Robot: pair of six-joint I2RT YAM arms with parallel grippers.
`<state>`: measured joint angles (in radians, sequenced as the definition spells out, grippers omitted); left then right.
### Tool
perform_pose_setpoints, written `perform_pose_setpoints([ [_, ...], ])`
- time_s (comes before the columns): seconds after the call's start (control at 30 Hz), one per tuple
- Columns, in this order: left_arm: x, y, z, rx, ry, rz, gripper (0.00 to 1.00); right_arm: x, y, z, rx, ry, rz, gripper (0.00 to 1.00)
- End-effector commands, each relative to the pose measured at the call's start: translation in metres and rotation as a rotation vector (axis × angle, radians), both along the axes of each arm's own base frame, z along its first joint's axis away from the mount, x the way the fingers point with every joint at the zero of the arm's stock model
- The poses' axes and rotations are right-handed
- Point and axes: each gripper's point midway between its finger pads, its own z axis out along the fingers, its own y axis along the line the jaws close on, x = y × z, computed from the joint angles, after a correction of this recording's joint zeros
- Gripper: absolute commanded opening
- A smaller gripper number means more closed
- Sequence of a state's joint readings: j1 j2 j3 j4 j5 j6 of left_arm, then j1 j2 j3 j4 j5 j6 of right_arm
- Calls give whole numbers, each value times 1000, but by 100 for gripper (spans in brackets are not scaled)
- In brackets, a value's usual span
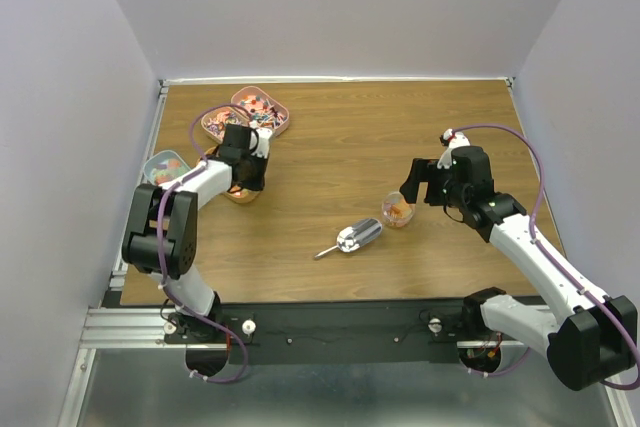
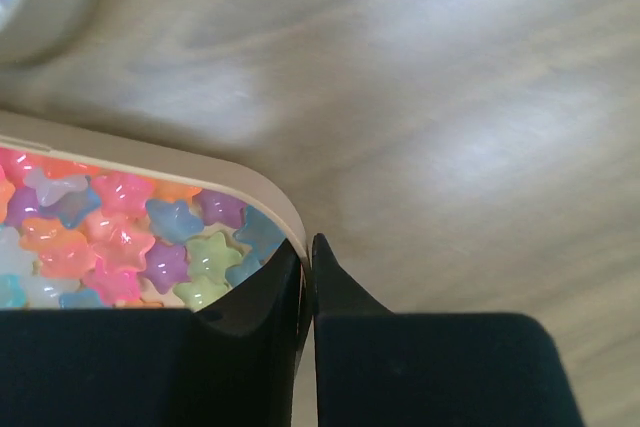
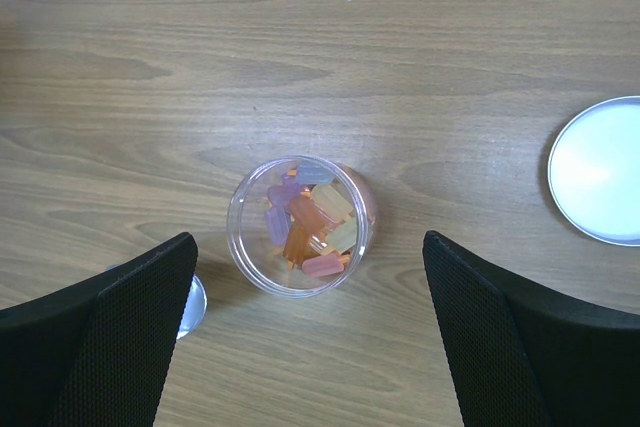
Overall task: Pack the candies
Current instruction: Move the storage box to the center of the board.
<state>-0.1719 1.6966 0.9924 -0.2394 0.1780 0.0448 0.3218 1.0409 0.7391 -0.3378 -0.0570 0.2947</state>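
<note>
Nearest you, a scoop (image 1: 358, 237) lies on the bench (image 1: 330, 147). Beyond it, your right pincer (image 3: 309, 247) hangs spread wide by an upright clear jar (image 3: 245, 247) holding candies (image 3: 305, 217). Centre on the jar, lower evenly and squeeze gently. Farther left, your left pincer (image 2: 308, 267) is clamped on the rim of a tin (image 2: 250, 182) full of star candies.

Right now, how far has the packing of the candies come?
Done: the clear cup holds a few candies, and the metal scoop lies on the table. In hand: the left gripper is shut on the rim of a tin of star-shaped candies; the right gripper is open over the cup. Left: the cup is only partly filled, without lid.
</note>
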Motion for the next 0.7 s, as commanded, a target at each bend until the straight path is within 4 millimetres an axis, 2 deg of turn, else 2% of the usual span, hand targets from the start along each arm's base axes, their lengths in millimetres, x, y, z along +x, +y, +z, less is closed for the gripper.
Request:
perform_pose_setpoints([
  [0.0, -28, -52, 24, -151, 32, -53, 13, 1, 2, -1, -3, -8, 12, 100],
  [0.1, -19, -82, 41, -230, 16, -76, 12, 1, 2, 1, -3, -13, 10, 100],
  [0.13, -9, -94, 54, -237, -20, -98, 12, 1, 2, 0, -3, -13, 10, 99],
  [0.17, -6, -104, 47, -228, -6, -114, 12, 1, 2, 1, -4, -15, 8, 100],
  [0.2, -8, -123, 46, -210, -5, -162, 12, 1, 1, 0, -5, -13, 7, 100],
  [0.23, 2, -137, 57, -207, -28, -191, 12, 1, 1, 1, -5, -15, 7, 100],
  [0.27, 3, -148, 41, -187, 9, -222, 9, 1, 1, 1, -3, -16, 6, 100],
  [0.3, -2, -170, 39, -170, 10, -278, 9, 1, 1, 1, -5, -18, 6, 100],
  [0.33, 8, -183, 49, -152, -23, -323, 8, 1, 1, 2, -5, -20, 5, 100],
  [0.37, 7, -196, 33, -123, 5, -361, 8, 1, 0, 2, -6, -22, 2, 100],
  [0.4, 9, -203, 30, -92, 0, -384, 8, 1, 0, 2, -5, -21, -1, 100],
  [0.43, 9, -223, 41, -74, -26, -450, 8, 1, -1, 2, -7, -22, -1, 100],
  [0.47, 8, -231, 29, -49, -7, -479, 8, 1, -1, 2, -7, -24, -2, 100],
  [0.5, 8, -239, 30, -40, -14, -503, 8, 1, -2, 2, -9, -23, -8, 100],
  [0.53, -3, -252, 29, -26, -8, -550, 8, 1, -2, 2, -11, -25, -11, 100],
  [0.57, 0, -259, 31, -5, -31, -590, 9, 1, -3, 2, -12, -27, -15, 100],
  [0.67, -14, -273, 28, 82, -57, -686, 14, 2, -4, 2, -15, -25, -21, 100],
])
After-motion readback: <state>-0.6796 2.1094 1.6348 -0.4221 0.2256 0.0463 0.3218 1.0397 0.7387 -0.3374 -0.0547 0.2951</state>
